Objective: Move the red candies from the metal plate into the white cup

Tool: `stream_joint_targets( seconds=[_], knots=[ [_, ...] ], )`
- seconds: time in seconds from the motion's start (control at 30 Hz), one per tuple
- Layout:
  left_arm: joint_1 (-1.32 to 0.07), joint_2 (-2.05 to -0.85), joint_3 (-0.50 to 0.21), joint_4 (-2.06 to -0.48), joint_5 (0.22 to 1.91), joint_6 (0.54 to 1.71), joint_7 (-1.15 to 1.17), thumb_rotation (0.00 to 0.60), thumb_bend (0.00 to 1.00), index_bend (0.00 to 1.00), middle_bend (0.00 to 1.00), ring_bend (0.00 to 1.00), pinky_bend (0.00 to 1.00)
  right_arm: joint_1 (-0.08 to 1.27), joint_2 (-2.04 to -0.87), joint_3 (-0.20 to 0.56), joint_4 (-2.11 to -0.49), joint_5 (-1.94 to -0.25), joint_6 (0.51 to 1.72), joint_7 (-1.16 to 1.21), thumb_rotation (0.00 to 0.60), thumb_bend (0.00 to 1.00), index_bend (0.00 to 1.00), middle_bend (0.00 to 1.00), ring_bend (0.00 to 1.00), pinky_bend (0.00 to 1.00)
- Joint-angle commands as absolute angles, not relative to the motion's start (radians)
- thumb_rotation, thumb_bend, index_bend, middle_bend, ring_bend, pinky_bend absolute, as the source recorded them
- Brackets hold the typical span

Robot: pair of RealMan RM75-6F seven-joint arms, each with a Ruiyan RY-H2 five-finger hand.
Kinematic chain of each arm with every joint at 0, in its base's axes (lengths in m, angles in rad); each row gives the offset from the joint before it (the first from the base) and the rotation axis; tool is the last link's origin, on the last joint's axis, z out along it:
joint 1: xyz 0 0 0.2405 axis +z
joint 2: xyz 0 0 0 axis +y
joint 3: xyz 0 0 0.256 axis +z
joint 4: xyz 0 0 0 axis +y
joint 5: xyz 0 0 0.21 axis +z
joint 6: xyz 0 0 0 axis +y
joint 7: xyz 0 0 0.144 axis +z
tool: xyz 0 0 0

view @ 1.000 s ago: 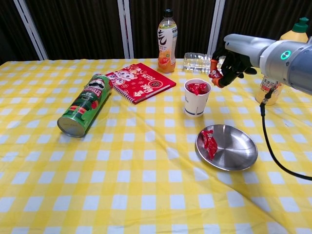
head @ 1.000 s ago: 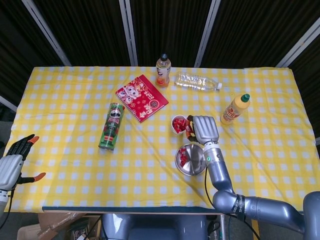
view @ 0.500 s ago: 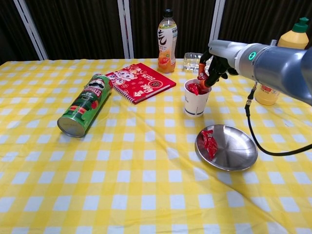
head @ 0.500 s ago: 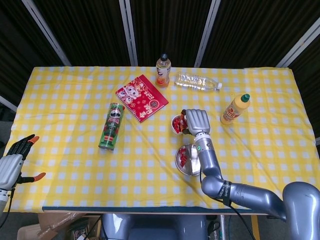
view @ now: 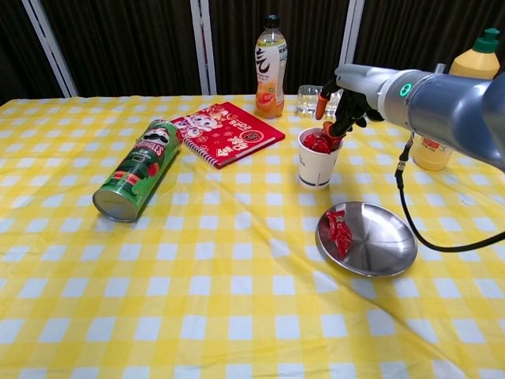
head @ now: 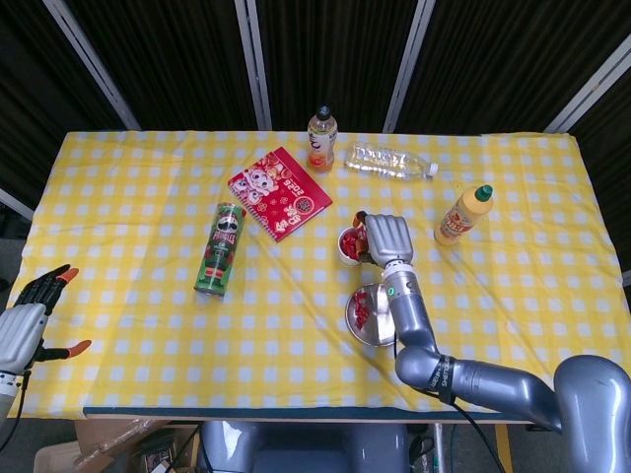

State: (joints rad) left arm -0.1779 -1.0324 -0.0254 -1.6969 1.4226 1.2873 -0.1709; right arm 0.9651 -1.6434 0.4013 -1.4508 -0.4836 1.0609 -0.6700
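step: a drop into the white cup (view: 319, 160) is judged to be in hand; the right hand (view: 341, 105) is held over the cup's rim, fingertips dipped toward the red candies (view: 319, 142) heaped inside.
right hand state: fingers are seen parted over the cup; whether a candy is pinched cannot be told, as red wrappers and orange fingertips blur together.
left hand: the left hand (head: 22, 325) is seen at the table's near left edge, fingers spread, nothing held.
task things: a few red candies (view: 339, 227) are left on the metal plate (view: 385, 245), bunched at its left side; the plate lies just beside the cup, nearer the robot.
next move: a lift clear of the cup is called for, then a reach down to the plate for a fine pinch.
materials: plate shallow, round, polished steel, likely slippery; cup thin, likely paper, tapered, easily tipped; wrappers crinkled, glossy.
surface: yellow checked cloth (view: 197, 300), soft, lightly creased.
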Motion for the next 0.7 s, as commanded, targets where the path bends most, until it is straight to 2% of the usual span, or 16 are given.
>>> stream_joint_targets(
  seconds=[0.03, 0.3, 0.4, 0.5, 0.6, 0.7],
  knots=[
    [-0.176, -1.033, -0.025, -1.696, 1.425, 1.291, -0.171, 0.600, 0.03, 0.00, 0.00, 0.00, 0.00, 0.958, -1.630, 0.392, -1.477, -0.485, 1.076, -0.669, 0.600, 0.56, 0.36, 0.78, 0.78, 0.88],
    [-0.172, -1.039, -0.027, -1.688, 1.427, 1.302, -0.170, 0.600, 0.03, 0.00, 0.00, 0.00, 0.00, 0.927, -1.591, 0.375, -1.575, -0.537, 1.127, -0.642, 0.600, 0.56, 0.35, 0.78, 0.78, 0.88],
    [-0.171, -1.042, -0.028, -1.686, 1.427, 1.308, -0.168, 0.600, 0.03, 0.00, 0.00, 0.00, 0.00, 0.897, -1.555, 0.360, -1.654, -0.599, 1.172, -0.621, 0.600, 0.56, 0.35, 0.78, 0.76, 0.88],
    [-0.168, -1.045, -0.029, -1.681, 1.431, 1.316, -0.167, 0.600, 0.03, 0.00, 0.00, 0.00, 0.00, 0.845, -1.499, 0.316, -1.746, -0.695, 1.239, -0.608, 0.600, 0.56, 0.35, 0.75, 0.72, 0.83],
    [-0.163, -1.049, -0.029, -1.673, 1.438, 1.331, -0.163, 0.600, 0.03, 0.00, 0.00, 0.00, 0.00, 0.764, -1.419, 0.231, -1.834, -0.835, 1.333, -0.603, 0.600, 0.56, 0.32, 0.62, 0.59, 0.71],
    [-0.157, -1.055, -0.031, -1.667, 1.449, 1.353, -0.156, 0.600, 0.03, 0.00, 0.00, 0.00, 0.00, 0.662, -1.342, 0.121, -1.886, -0.985, 1.434, -0.582, 0.600, 0.55, 0.18, 0.35, 0.27, 0.43]
  ],
)
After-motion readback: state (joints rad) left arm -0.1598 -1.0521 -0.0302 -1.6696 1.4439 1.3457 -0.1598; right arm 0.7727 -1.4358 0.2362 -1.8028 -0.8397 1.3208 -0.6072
